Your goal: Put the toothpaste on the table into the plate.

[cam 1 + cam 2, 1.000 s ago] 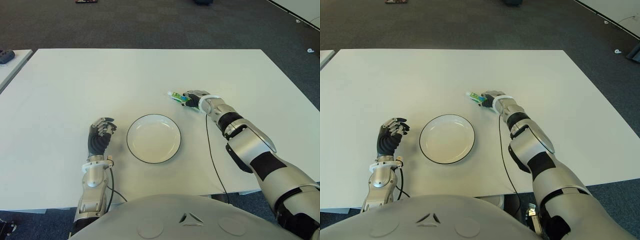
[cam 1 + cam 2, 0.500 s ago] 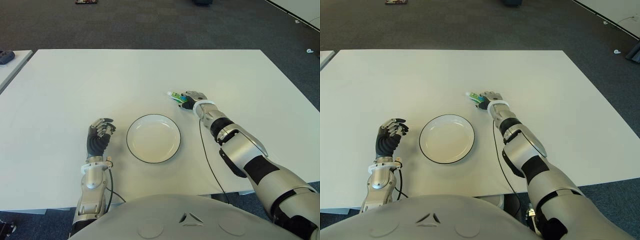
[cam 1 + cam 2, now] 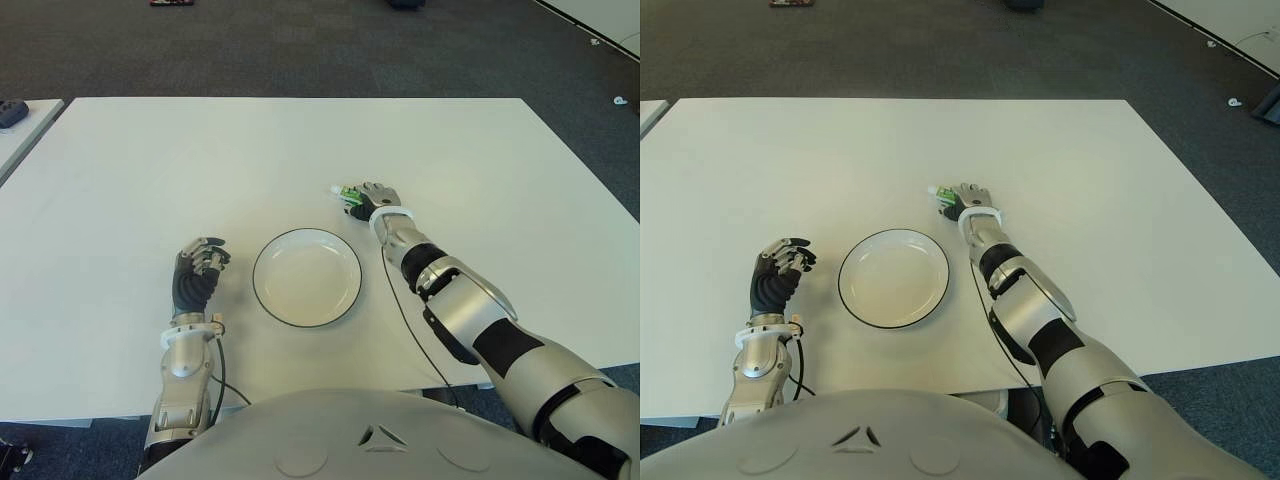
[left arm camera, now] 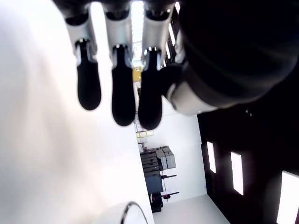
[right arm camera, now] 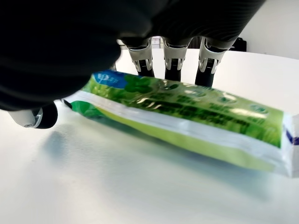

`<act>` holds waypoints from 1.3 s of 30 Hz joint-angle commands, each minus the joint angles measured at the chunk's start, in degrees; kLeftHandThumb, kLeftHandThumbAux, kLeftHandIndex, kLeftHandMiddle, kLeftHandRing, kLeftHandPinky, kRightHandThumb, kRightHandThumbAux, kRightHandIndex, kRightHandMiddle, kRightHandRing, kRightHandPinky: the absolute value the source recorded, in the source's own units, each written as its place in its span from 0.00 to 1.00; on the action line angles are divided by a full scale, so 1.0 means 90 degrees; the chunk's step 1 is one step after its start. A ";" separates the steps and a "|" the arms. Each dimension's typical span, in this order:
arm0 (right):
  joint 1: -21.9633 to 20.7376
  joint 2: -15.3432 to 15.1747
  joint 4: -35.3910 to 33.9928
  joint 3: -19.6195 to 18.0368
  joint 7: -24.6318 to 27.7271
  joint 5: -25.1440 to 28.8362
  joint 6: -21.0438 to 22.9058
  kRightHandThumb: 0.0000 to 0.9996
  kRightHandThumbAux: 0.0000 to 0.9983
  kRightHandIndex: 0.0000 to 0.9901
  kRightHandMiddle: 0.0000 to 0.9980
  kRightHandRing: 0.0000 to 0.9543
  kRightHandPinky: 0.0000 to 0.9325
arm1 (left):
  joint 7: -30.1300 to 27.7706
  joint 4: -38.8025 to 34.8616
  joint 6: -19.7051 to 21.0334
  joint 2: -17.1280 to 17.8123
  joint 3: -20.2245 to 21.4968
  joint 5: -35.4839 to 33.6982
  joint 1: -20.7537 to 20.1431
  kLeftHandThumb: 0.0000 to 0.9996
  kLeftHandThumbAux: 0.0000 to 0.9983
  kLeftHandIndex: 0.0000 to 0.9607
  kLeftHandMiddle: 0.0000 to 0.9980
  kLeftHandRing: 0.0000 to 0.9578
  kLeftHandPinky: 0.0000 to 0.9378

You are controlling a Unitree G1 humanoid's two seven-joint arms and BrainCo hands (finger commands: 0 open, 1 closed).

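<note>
- R hand (image 3: 375,197) sits over the toothpaste (image 5: 187,114) on the table (image 3: 150,170), beyond the plate (image 3: 307,277) and a bit to its right.
- Wrist view: R fingers (image 5: 174,63) come down behind the tube and the thumb sits on its near side, so the hand brackets it. The fingers look fully open. Can't tell if they actually press the tube or just stand beside it.
- Tube lies flat on the tabletop w/ its underside in contact, so it isn't lifted. In the eye views only its cap end (image 3: 343,190) pokes out from under the hand, on the robot's left side of it.
- Step in hand, as I judge it: still reaching, moving the open hand into place around the tube. Reach still going on, pickup not yet.
- Plate is empty, white w/ a dark rim, near the hand but apart from it, nothing in between.
- L hand (image 3: 194,275) shows just left of the plate, fingers curled w/ nothing in them, idle. It's held clear of the table.
- Next move calls for: firm pinch across the tube's width, lift clear of the table, short carry toward the robot and slightly left over the rim, then let go inside.
- Risk, I'd guess: a flat soft tube may slide or squash rather than lift if the fingers only catch the top.
</note>
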 commanded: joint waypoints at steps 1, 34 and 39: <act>0.0523 0.0303 0.0277 0.0271 -0.0232 -0.0167 0.0061 0.56 0.20 0.00 0.00 0.00 0.00 | 0.0003 -0.0007 0.0015 -0.0044 0.0057 -0.0094 0.0031 0.70 0.72 0.45 0.56 0.56 0.54; 0.0729 0.0305 0.0408 0.0617 -0.1335 -0.0452 0.0135 0.64 0.47 0.12 0.11 0.16 0.29 | 0.0044 -0.0004 -0.0141 -0.0116 0.0187 -0.0106 0.0089 0.70 0.72 0.45 0.54 0.55 0.53; 0.0697 0.0325 0.0413 0.0545 -0.1508 -0.0426 0.0133 0.69 0.53 0.24 0.21 0.24 0.32 | 0.0047 0.0021 -0.0167 -0.0102 0.0203 -0.0080 0.0084 0.70 0.72 0.45 0.55 0.55 0.54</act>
